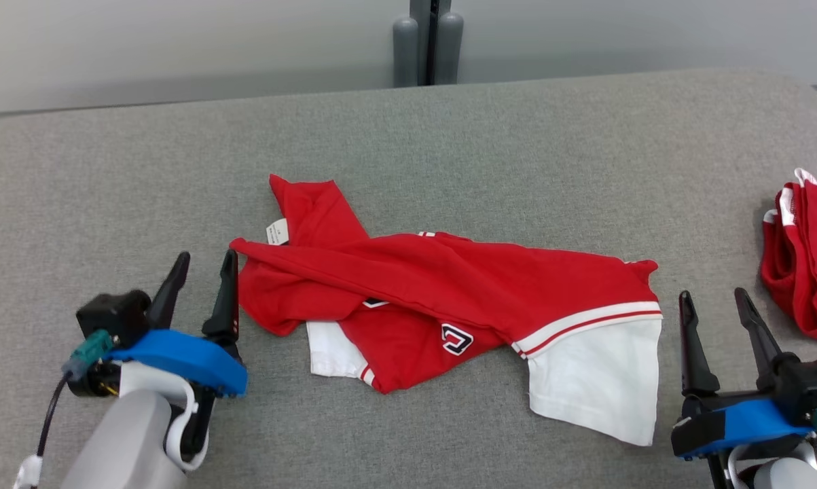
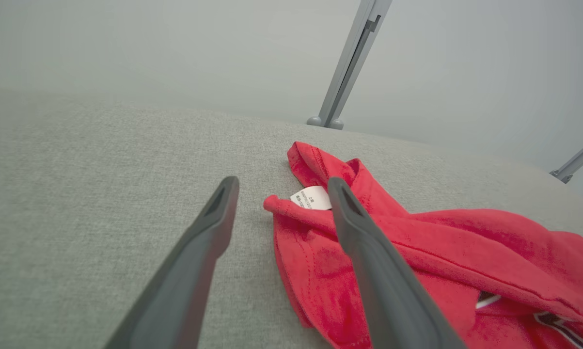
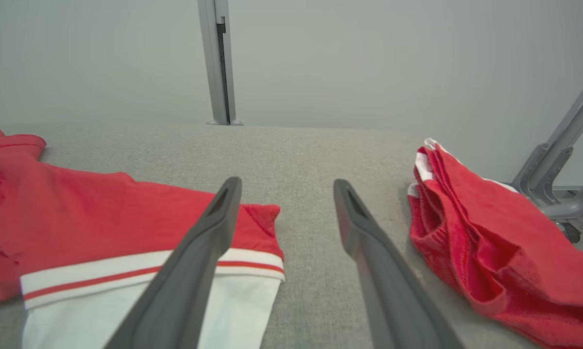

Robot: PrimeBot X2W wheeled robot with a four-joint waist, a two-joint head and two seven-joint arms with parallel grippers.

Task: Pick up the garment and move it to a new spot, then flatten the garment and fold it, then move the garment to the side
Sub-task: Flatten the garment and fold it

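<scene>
- The surface carries the garment at its middle, crumpled and twisted.
- The left end effector and right end effector stand open and empty, one beside each end of it.
- I think it is best to grip the outer corners low, then pull them apart gently.

Red garment with white striped sleeve lies on grey fabric surface.

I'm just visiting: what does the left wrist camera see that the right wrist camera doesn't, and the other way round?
Of the two, the left wrist view has the white label at the bunched end of the red garment. The right wrist view has that garment's white panel next to a striped band, and a second red pile lying apart from it. Both share the garment, the grey cloth surface and a grey post behind.
</scene>
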